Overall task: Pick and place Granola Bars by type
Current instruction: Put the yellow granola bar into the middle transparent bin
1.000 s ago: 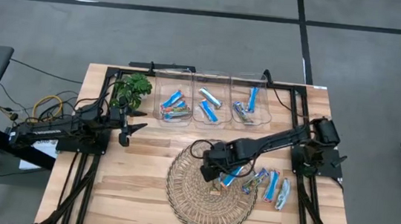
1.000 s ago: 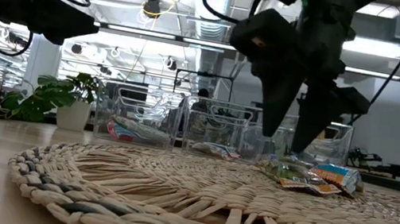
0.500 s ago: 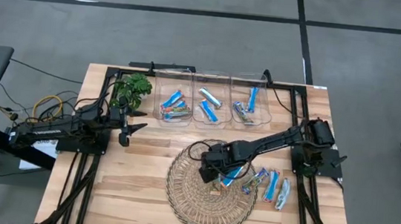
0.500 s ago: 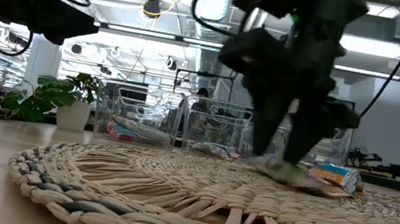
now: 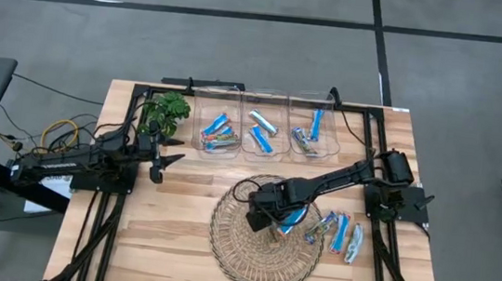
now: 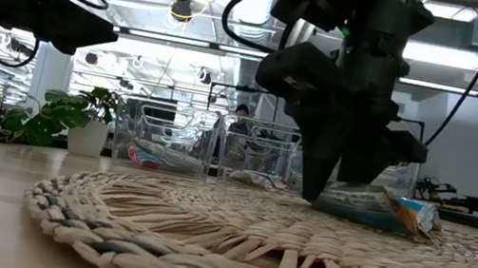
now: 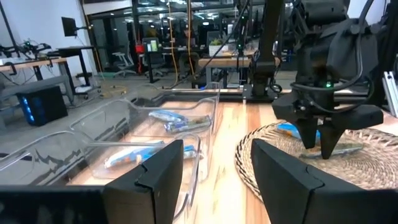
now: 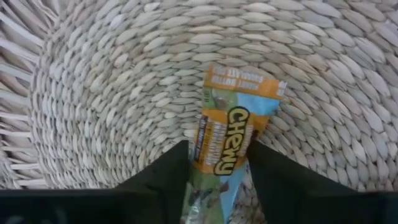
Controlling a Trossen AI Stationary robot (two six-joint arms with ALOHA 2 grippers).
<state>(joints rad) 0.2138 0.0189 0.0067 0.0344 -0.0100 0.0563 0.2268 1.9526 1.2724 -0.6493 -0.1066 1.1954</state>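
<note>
My right gripper (image 5: 271,219) stands over the round wicker mat (image 5: 239,252), pointing steeply down, shut on a granola bar (image 8: 231,124) with a light-blue, orange and brown wrapper. The bar lies flat on the mat. Several more bars (image 5: 342,234) lie on the table by the mat's right rim. My left gripper (image 5: 169,162) waits open at the table's left, next to the plant, touching nothing. My right gripper pinches the bar's two long edges (image 8: 198,149) between its two fingers, around the bar's middle. The fingers (image 6: 323,181) come from above, pointing steeply down, and lie across the bar. The bar rests flat on the mat, its far end (image 8: 244,79) sticking out past the fingers.
Three clear bins (image 5: 263,114) stand in a row along the far edge, each with bars inside. A small potted plant (image 5: 165,113) stands left of them. Bare wood lies between the mat and the bins.
My right gripper has come down onto the mat, and its fingers have closed in on the granola bar from either side. The bar stays on the mat.
</note>
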